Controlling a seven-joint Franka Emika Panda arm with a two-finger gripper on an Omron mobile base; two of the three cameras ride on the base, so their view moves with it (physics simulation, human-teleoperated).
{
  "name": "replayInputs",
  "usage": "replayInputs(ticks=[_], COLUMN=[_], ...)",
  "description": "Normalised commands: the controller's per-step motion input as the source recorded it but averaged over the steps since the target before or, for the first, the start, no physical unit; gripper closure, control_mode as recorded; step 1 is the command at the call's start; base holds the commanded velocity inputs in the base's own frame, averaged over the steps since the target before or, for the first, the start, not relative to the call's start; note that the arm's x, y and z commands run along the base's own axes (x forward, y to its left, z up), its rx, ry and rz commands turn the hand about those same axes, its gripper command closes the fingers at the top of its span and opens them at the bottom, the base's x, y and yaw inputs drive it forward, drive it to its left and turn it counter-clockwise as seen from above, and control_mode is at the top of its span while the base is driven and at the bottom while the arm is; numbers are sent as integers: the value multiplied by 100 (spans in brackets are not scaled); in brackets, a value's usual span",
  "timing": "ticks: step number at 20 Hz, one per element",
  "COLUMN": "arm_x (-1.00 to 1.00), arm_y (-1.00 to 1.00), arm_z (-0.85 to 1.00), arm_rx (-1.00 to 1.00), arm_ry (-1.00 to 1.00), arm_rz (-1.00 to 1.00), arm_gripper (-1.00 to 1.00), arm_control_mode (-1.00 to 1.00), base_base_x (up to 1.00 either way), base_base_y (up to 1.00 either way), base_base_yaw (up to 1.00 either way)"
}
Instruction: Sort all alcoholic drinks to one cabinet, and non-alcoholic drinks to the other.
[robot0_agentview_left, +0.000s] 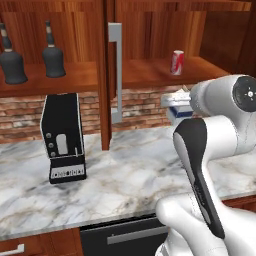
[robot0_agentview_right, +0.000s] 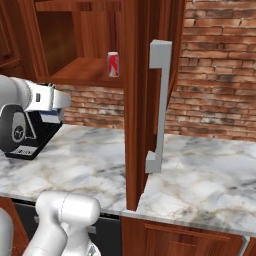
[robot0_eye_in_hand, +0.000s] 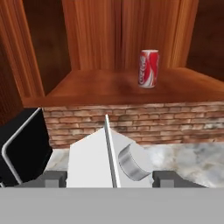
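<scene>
Two dark bottles (robot0_agentview_left: 12, 61) (robot0_agentview_left: 52, 54) stand on the shelf of the left cabinet (robot0_agentview_left: 60, 80). A red soda can (robot0_agentview_left: 177, 62) (robot0_agentview_right: 113, 64) (robot0_eye_in_hand: 148, 68) stands upright on the shelf of the right cabinet (robot0_agentview_left: 150, 75) (robot0_eye_in_hand: 100, 87). My gripper (robot0_agentview_left: 174, 103) (robot0_agentview_right: 56, 109) (robot0_eye_in_hand: 109, 180) is shut on the white-and-blue milk carton (robot0_agentview_left: 179, 111) (robot0_agentview_right: 50, 116) (robot0_eye_in_hand: 94, 162). It holds the carton above the counter, in front of and below the right cabinet's shelf. In the hand view the carton's gable top and round cap sit between the two fingertips (robot0_eye_in_hand: 52, 179).
A black coffee machine (robot0_agentview_left: 64, 137) (robot0_agentview_right: 30, 135) (robot0_eye_in_hand: 19, 146) stands on the marble counter (robot0_agentview_left: 130, 175) left of the gripper. An open cabinet door with a grey bar handle (robot0_agentview_left: 115, 75) (robot0_agentview_right: 159, 100) juts out edge-on between the two cabinets. A brick wall runs behind.
</scene>
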Motion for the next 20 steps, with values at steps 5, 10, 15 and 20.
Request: replayInputs(ticks=[5,10,15,20], arm_x=[51,60,91,77], arm_y=[0,-1,0,0], arm_z=[71,26,-2,0], arm_rx=[0,0,0,0], arm_ry=[-13,-2,0,0], arm_rz=[1,5,3,0], arm_gripper=[100,100,100,100], arm_control_mode=[-100,-100,-100,-100], base_base_x=[0,0,0,0], base_base_y=[0,0,0,0], base_base_yaw=[0,0,0,0])
